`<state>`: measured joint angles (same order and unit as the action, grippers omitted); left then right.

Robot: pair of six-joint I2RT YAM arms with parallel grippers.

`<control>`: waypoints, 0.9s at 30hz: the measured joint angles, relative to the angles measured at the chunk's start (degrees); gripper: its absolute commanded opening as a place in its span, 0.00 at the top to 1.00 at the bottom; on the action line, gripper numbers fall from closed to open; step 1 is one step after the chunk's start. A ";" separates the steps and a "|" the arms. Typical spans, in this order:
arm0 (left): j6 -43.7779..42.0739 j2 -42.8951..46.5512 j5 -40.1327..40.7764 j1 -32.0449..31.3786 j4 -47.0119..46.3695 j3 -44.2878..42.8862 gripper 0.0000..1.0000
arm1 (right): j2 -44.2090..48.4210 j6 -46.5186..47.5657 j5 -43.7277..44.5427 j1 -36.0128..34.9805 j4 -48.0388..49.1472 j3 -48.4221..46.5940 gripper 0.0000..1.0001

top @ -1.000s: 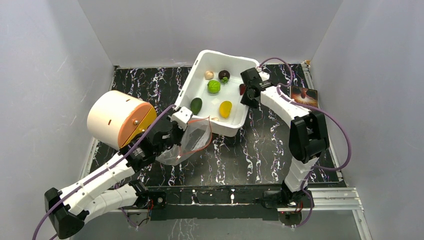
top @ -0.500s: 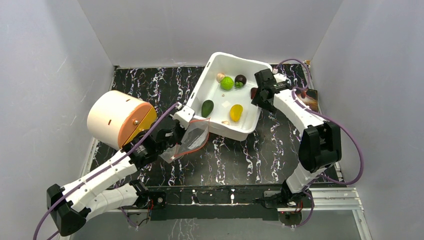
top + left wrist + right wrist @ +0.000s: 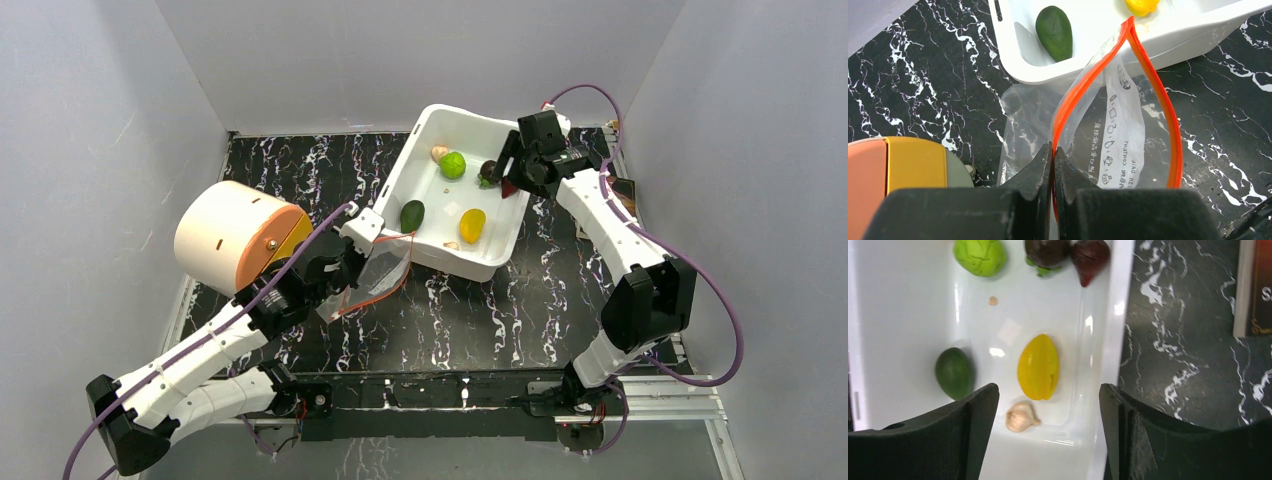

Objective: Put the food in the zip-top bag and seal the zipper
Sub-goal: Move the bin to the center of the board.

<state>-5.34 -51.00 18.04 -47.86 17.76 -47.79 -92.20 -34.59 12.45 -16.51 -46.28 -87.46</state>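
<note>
White tub (image 3: 455, 258) sits far-centre on the bench (image 3: 520, 310) and has all the food I can see in it: avocado (image 3: 412, 214) by the near-left wall, mango piece (image 3: 472, 224) mid-floor, one garlic bulb (image 3: 1019, 417) just beside it, lime (image 3: 453, 165) and a second bulb (image 3: 440, 153) at the far end, purple fruit (image 3: 489, 172) and a dark red piece (image 3: 1089, 260) against the right wall. Bag (image 3: 1120, 125) hangs from the left hand over the bench, touching the tub's near-left wall. Its mouth gapes and the zipper (image 3: 1158, 95) forms an open loop whose tip pokes over the rim by the avocado. Left arm reaches in high from near-left, left hand (image 3: 1053, 152) pinched tight on the bag's mouth edge. Right arm is stretched out to the tub's far-right corner. Right hand (image 3: 1048, 390) is spread wide and grips nothing, with one finger over the tub floor and the other outside the wall.
</note>
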 measured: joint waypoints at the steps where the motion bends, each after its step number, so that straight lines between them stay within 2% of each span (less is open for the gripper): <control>1: 0.00 0.22 0.00 0.00 0.33 0.00 1.00 | 0.02 0.50 -0.92 -0.31 0.90 -0.59 0.29; 5: -0.02 1.03 0.00 0.00 0.81 0.00 1.00 | -0.24 2.21 -3.72 -1.75 4.59 -2.12 0.27; 7: -0.04 1.18 0.02 0.00 1.07 0.00 1.00 | -1.40 2.67 -5.31 -3.13 5.73 -3.98 0.19; 9: -0.22 1.25 0.13 0.00 1.20 0.00 1.00 | -3.21 2.95 -6.82 -4.55 7.06 -6.01 0.15; 19: -0.98 2.36 1.42 0.00 2.82 0.00 1.00 | -20.70 2.84 -9.07 -13.40 8.63 -14.53 0.02; 27: -1.20 2.32 2.45 0.00 5.09 -1.60 1.00 | -28.74 2.84 -8.83 -17.94 8.68 -14.91 0.02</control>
<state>-6.55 -48.69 20.49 -47.86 22.85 -49.39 -120.95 -31.75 3.62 -34.46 -37.60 -102.37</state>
